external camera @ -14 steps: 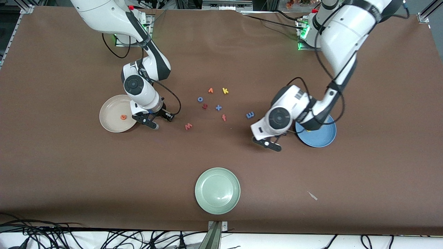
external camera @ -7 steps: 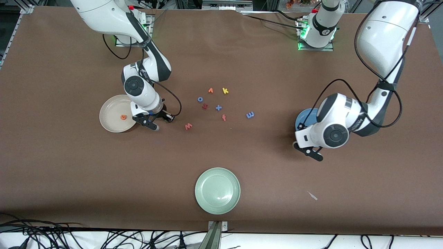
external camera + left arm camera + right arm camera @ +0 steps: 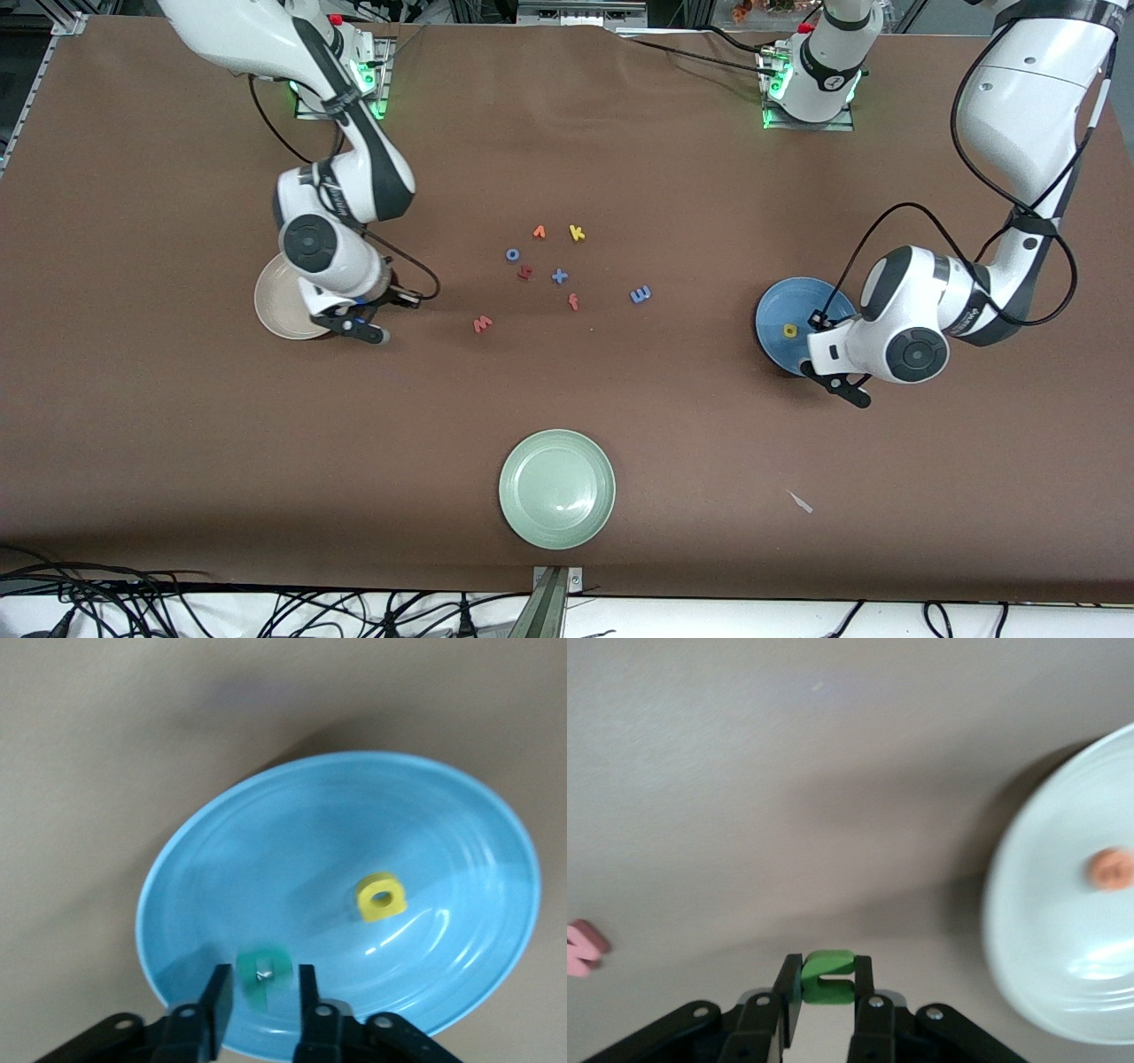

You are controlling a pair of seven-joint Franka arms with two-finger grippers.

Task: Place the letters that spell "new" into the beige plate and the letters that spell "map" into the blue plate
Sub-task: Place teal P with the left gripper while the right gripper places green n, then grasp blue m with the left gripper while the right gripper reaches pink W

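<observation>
The green n point(image 3: 827, 976) is pinched tight in the right gripper point(image 3: 826, 992), held over the table just beside the beige plate point(image 3: 276, 310), where the orange e point(image 3: 1111, 868) is already seen. Over the blue plate's point(image 3: 780, 306) rim the left gripper point(image 3: 261, 997) is parted; the teal p point(image 3: 262, 970) is seen between its fingers, just released, the yellow a point(image 3: 381, 896) lying near it. The salmon w point(image 3: 482, 323) and blue m point(image 3: 640, 294) are left on the table among loose letters: k, o, x, f.

Loose letters point(image 3: 549, 266) crowd the frame's centre; the brown surface point(image 3: 177, 443) across the lower left lies free.
</observation>
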